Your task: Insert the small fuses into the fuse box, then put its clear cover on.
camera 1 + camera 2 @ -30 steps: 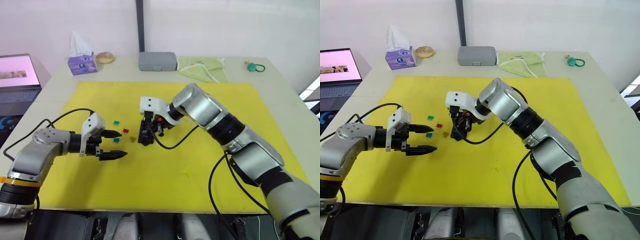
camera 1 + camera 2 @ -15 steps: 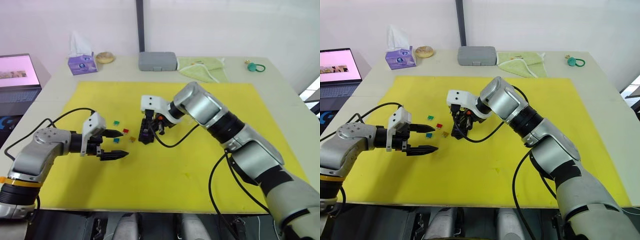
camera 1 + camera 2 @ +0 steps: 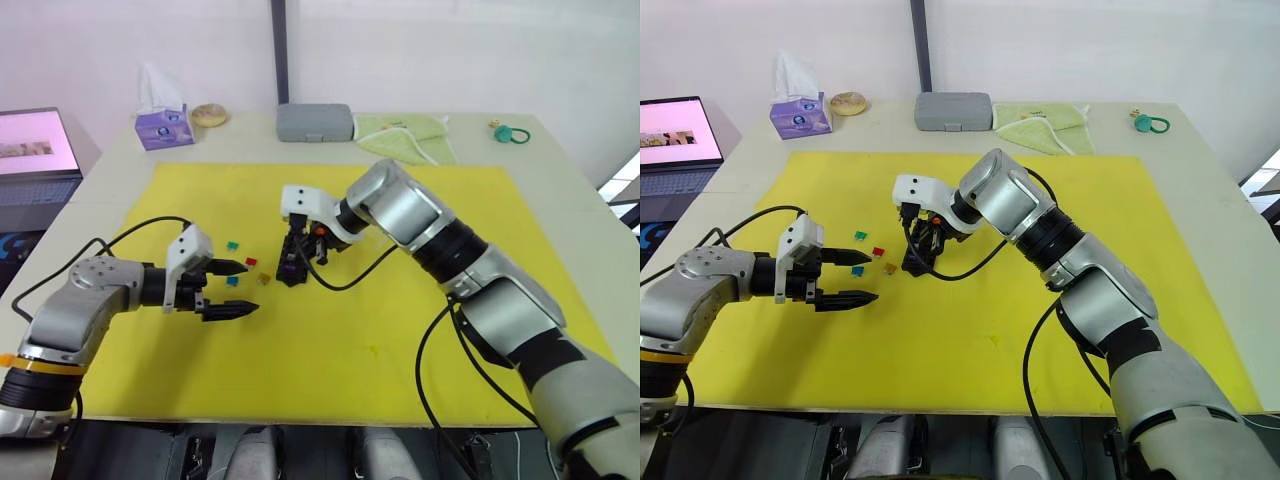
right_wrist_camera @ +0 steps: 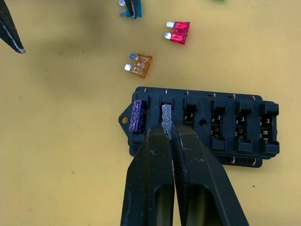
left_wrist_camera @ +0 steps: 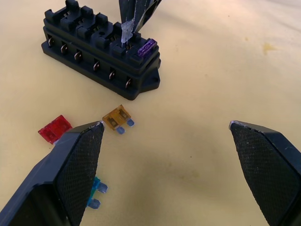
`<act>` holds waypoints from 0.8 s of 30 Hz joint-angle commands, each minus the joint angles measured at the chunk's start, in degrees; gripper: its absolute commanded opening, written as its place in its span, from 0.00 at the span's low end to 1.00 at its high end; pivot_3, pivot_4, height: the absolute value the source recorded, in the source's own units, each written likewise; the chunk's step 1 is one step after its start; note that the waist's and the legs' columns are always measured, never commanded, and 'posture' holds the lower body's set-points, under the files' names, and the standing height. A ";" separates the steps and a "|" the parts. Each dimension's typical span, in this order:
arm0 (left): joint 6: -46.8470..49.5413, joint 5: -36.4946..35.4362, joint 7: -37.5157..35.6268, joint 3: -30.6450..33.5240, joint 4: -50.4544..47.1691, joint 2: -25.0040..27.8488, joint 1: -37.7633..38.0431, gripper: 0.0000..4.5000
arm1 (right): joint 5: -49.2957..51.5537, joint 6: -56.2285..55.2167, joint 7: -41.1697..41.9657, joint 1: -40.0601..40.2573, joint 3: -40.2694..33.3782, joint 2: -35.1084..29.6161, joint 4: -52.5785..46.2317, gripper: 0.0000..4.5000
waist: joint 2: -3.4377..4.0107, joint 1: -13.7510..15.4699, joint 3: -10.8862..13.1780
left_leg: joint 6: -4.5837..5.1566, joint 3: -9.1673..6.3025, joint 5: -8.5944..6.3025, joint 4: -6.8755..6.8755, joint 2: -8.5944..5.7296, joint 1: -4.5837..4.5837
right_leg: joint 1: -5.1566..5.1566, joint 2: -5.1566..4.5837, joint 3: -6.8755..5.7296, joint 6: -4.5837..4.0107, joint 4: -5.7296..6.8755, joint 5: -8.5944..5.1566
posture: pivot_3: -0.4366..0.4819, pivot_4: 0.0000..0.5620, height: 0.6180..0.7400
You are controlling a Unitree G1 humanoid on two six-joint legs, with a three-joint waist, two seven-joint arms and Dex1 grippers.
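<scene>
Right gripper [image 4: 168, 123] is over the black fuse box [image 4: 207, 125] at centre of the yellow mat [image 3: 400, 330], fingers pinched on a grey fuse [image 4: 166, 120] whose tip sits at the second slot from the end, just beside the purple fuse [image 4: 137, 116] already seated in the end slot. Left gripper [image 3: 232, 288] hovers at about 8 o'clock of the box with its fingers spread wide and holding nothing. Loose on the mat on that side of the box: orange fuse [image 5: 117, 118] nearest, red fuse [image 5: 55, 129], teal fuse [image 5: 95, 192] and green fuse [image 3: 232, 244] farther out.
</scene>
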 commanded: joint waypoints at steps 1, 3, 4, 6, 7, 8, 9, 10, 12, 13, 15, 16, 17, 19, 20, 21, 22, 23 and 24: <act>-0.26 -0.69 0.15 1.48 -1.68 0.15 0.03 1.00 | -0.59 -0.73 0.16 -1.82 -1.48 0.35 -0.65 0.02 | 0.00 0.00 0.00 | 0.00 0.00 0.00 0.00 0.00 0.00 | 0.00 0.00 0.00 0.00 0.00 0.00 | 0.48 0.27 0.97; -0.25 -0.77 0.26 1.49 -1.79 0.05 0.10 1.00 | -0.86 -0.84 0.29 -1.50 -1.15 0.35 -0.58 0.02 | 0.00 0.00 0.00 | 0.00 0.00 0.00 0.00 0.00 0.00 | 0.00 0.00 0.00 0.00 0.00 0.00 | 0.48 0.27 0.97; -0.26 -0.77 0.30 1.46 -1.79 0.01 0.08 1.00 | -1.03 -1.01 0.27 -1.35 -0.99 0.35 -0.40 0.02 | 0.00 0.00 0.00 | 0.00 0.00 0.00 0.00 0.00 0.00 | 0.00 0.00 0.00 0.00 0.00 0.00 | 0.48 0.27 0.97; -0.31 -0.81 0.34 1.47 -1.88 -0.03 0.17 1.00 | -1.27 -1.15 0.25 -1.10 -0.76 0.43 0.01 0.02 | 0.00 0.00 0.00 | 0.00 -0.01 0.00 0.00 0.00 0.00 | 0.00 0.00 0.00 0.00 0.00 0.00 | 0.48 0.27 0.97; -0.29 -0.89 0.35 1.53 -2.00 -0.02 0.27 1.00 | -1.39 -1.17 0.24 -1.00 -0.67 0.48 0.12 0.02 | 0.00 0.00 0.00 | 0.00 -0.01 0.00 0.00 0.00 0.00 | 0.00 0.00 0.00 0.00 0.00 0.00 | 0.48 0.27 0.97; -0.28 -0.92 0.37 1.57 -2.05 -0.01 0.33 1.00 | -1.47 -1.14 0.27 -0.94 -0.65 0.59 0.21 0.02 | 0.00 0.00 0.00 | 0.00 -0.01 0.00 0.00 0.00 0.00 | 0.00 0.00 0.00 0.00 0.00 0.00 | 0.48 0.27 0.97; -0.29 -0.91 0.41 1.57 -2.07 -0.01 0.33 1.00 | -1.55 -1.19 0.31 -0.92 -0.62 0.76 0.37 0.02 | 0.00 0.00 0.00 | 0.00 -0.01 0.00 0.00 0.00 0.00 | 0.00 0.00 0.00 0.00 0.00 0.00 | 0.48 0.27 0.97; -0.28 -0.90 0.44 1.55 -2.06 -0.02 0.31 1.00 | -1.62 -1.22 0.32 -0.94 -0.64 0.98 0.57 0.02 | 0.00 -0.01 0.00 | 0.00 -0.01 0.00 0.00 0.00 0.00 | 0.00 0.00 0.00 0.00 0.00 0.00 | 0.48 0.27 0.97; -0.27 -0.91 0.53 1.60 -2.06 -0.06 0.29 1.00 | -1.89 -1.44 0.35 -0.98 -0.62 1.37 0.93 0.02 | 0.00 -0.02 0.00 | 0.00 -0.01 0.00 0.00 0.00 0.00 | 0.00 0.00 0.00 0.00 0.00 0.00 | 0.48 0.27 0.97; -0.26 -0.92 0.57 1.62 -2.07 -0.08 0.29 1.00 | -1.98 -1.50 0.40 -1.00 -0.63 1.49 1.06 0.02 | 0.00 -0.02 0.00 | 0.00 0.00 0.00 0.00 0.00 0.00 | 0.00 0.00 0.00 0.00 0.00 0.00 | 0.48 0.27 0.97; -0.30 -0.89 0.66 1.65 -2.12 -0.09 0.46 1.00 | -2.26 -1.87 0.54 -0.96 -0.44 1.77 1.52 0.02 | 0.00 -0.03 0.00 | 0.00 0.00 0.00 0.00 0.00 0.00 | 0.00 0.00 0.00 0.00 0.00 0.00 | 0.48 0.27 0.97; -0.32 -0.88 0.69 1.65 -2.12 -0.10 0.51 1.00 | -2.40 -2.04 0.65 -0.94 -0.36 1.87 1.76 0.02 | 0.00 -0.04 0.00 | 0.00 0.00 0.00 0.00 0.00 0.00 | 0.00 0.00 0.00 0.00 0.00 0.00 | 0.48 0.27 0.97; -0.32 -0.88 0.71 1.65 -2.12 -0.11 0.54 1.00 | -2.53 -2.17 0.76 -0.92 -0.34 1.94 1.93 0.02 | 0.00 -0.05 0.00 | 0.00 0.00 0.00 0.00 0.00 0.00 | 0.00 0.00 0.00 0.00 0.00 0.00 | 0.48 0.27 0.97; -0.21 -0.92 0.81 1.71 -2.12 -0.13 0.48 1.00 | -2.85 -2.68 0.99 -0.97 -0.12 2.13 2.51 0.02 | 0.00 -0.06 0.00 | 0.00 0.00 0.00 0.00 0.00 0.00 | 0.00 0.00 0.00 0.00 0.00 0.00 | 0.48 0.27 0.97; -0.15 -0.99 0.87 1.77 -2.12 -0.17 0.49 1.00 | -3.05 -3.07 1.03 -0.97 0.02 2.21 2.81 0.02 | 0.00 -0.06 0.00 | 0.00 0.00 0.00 0.00 0.00 0.00 | 0.00 0.00 0.00 0.00 0.00 0.00 | 0.48 0.27 0.97; -0.10 -1.03 0.92 1.80 -2.14 -0.21 0.51 1.00 | -3.20 -3.37 1.07 -0.97 0.10 2.26 3.03 0.02 | 0.00 -0.07 0.00 | 0.00 0.01 0.00 0.00 0.00 0.00 | 0.00 0.01 0.00 0.00 0.00 0.00 | 0.48 0.27 0.97; -0.17 -0.97 0.95 1.77 -2.14 -0.22 0.58 1.00 | -3.27 -3.44 1.16 -0.96 0.09 2.36 3.22 0.02 | 0.00 -0.08 0.00 | 0.00 0.00 0.00 0.00 0.00 0.00 | 0.00 0.00 0.00 0.00 0.00 0.00 | 0.48 0.27 0.97; -0.20 -0.94 0.96 1.76 -2.15 -0.19 0.62 1.00 | -3.34 -3.43 1.26 -0.97 0.04 2.45 3.32 0.02 | 0.00 -0.10 0.00 | 0.00 0.00 0.00 0.00 0.00 0.01 | 0.00 0.00 0.00 0.00 0.01 0.00 | 0.48 0.27 0.97; -0.22 -0.94 1.00 1.74 -2.18 -0.21 0.70 1.00 | -3.42 -3.45 1.35 -0.95 -0.04 2.50 3.35 0.02 | 0.00 -0.11 0.00 | 0.00 0.00 0.00 0.00 0.00 0.01 | 0.00 0.00 0.00 0.00 0.01 0.00 | 0.48 0.27 0.97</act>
